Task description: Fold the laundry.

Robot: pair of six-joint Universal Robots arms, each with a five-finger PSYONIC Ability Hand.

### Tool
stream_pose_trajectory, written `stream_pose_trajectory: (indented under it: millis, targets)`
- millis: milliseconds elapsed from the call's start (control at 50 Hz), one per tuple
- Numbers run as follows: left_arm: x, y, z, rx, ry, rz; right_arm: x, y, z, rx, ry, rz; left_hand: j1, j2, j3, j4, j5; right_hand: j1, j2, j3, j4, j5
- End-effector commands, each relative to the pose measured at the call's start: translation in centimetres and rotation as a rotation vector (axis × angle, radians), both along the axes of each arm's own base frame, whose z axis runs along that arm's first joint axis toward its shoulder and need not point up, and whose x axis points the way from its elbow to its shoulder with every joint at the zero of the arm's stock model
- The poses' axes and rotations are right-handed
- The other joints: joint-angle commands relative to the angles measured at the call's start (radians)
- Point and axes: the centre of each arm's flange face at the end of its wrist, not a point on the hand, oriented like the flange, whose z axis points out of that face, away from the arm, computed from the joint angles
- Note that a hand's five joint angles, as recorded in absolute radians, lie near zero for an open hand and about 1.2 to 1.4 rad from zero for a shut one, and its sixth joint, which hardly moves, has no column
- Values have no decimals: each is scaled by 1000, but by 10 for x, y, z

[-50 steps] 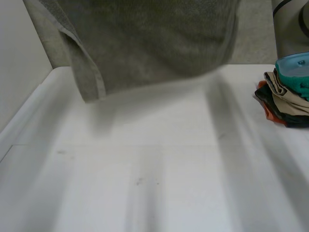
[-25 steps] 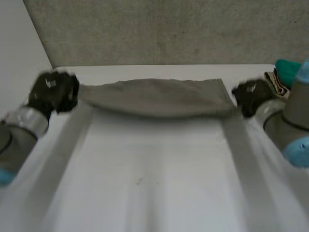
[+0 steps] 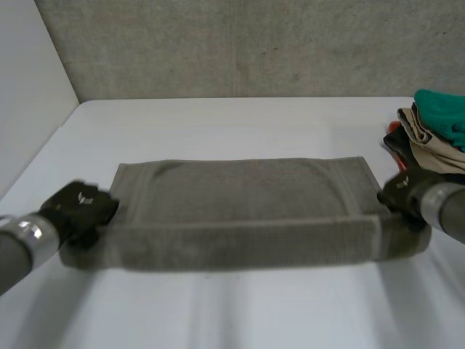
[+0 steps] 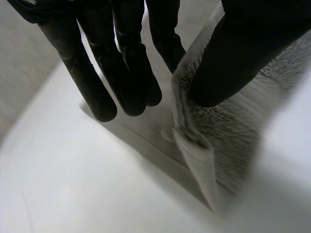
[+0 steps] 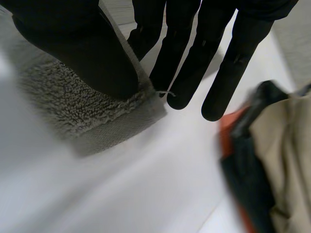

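Grey towel (image 3: 247,207) is laid long-ways across the table (image 3: 240,123), with its near corners pinched thumb-to-fingers by the left hand (image 3: 80,209) and right hand (image 3: 404,193).

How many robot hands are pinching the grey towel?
2. The left robot hand pinches the grey towel at its left end; the right robot hand pinches its right end.

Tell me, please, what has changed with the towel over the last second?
The towel, first hanging before the camera, was lowered and drawn toward the robot; it now lies on the table. Left hand and right hand still pinch its ends. The clothes pile stayed put.
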Motion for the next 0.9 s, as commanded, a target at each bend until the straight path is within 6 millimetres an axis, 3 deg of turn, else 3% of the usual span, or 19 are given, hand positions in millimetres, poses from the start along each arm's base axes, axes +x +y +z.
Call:
stream_pose_trajectory:
  millis: [20,80,220,340,360,380,400,420,440,460,500,560,620,720,760,800,900]
  targets:
    - [-35,-71,-3,-216,83,14,41,-57,-16,-226,-71,-4,225,197,202,196,239,252,216,206,199,200]
    - [-42,-102,-9,-280,85,55,54,-81,-22,-322,-98,5,225,197,202,196,239,252,216,206,199,200]
    - [-64,-144,-26,-342,78,94,71,-125,-33,-474,-145,17,225,197,202,196,239,252,216,206,199,200]
    - [-70,-172,-29,-404,107,128,81,-161,-43,-598,-173,12,225,197,202,196,239,252,216,206,199,200]
    - [-72,-173,-32,-401,117,124,82,-164,-45,-607,-176,14,-30,-58,-54,-60,-16,252,216,206,199,200]
    - [-74,-174,-33,-400,126,121,82,-166,-47,-615,-178,12,-361,-389,-385,-391,-347,-66,-103,-112,-120,-119]
    - [-77,-173,-37,-393,136,116,84,-169,-50,-619,-179,11,-855,-884,-879,-885,-841,-601,-638,-647,-655,-654]
    - [-86,-170,-39,-388,165,97,85,-172,-57,-619,-179,8,-863,-892,-887,-893,-849,-969,-1006,-1015,-1023,-1022]
    - [-91,-168,-39,-390,181,86,86,-172,-58,-618,-179,7,-860,-889,-884,-890,-846,-969,-1006,-1015,-1023,-1022]
    - [-95,-166,-39,-390,196,76,88,-171,-59,-614,-181,8,-996,-1025,-1020,-1026,-982,-969,-1006,-1015,-1023,-1022]
    - [-106,-159,-37,-384,246,52,97,-163,-56,-606,-192,15,-996,-1025,-1020,-1026,-982,-969,-1006,-1015,-1023,-1022]
    - [-107,-157,-34,-375,265,57,93,-153,-46,-565,-226,-44,-996,-1025,-1020,-1026,-982,-969,-1006,-1015,-1023,-1022]
    - [-103,-149,-8,-387,313,68,86,-139,-37,-501,-272,-94,-996,-1025,-1020,-1026,-982,-969,-1006,-1015,-1023,-1022]
    - [-94,-130,15,-367,374,84,68,-99,16,-379,-417,-99,-996,-1025,-1020,-1026,-982,-969,-1006,-1015,-1023,-1022]
    - [-90,-119,24,-361,391,88,55,-91,22,-328,-438,-105,-996,-1025,-1020,-1026,-982,-969,-1006,-1015,-1023,-1022]
    - [-87,-113,27,-355,398,93,35,-82,20,-233,-454,-129,-996,-1025,-1020,-1026,-982,-969,-1006,-1015,-1023,-1022]
    - [-75,-96,25,-312,402,107,14,-64,-9,-37,-463,-179,-996,-1025,-1020,-1026,-982,-801,-837,-847,-854,-853]
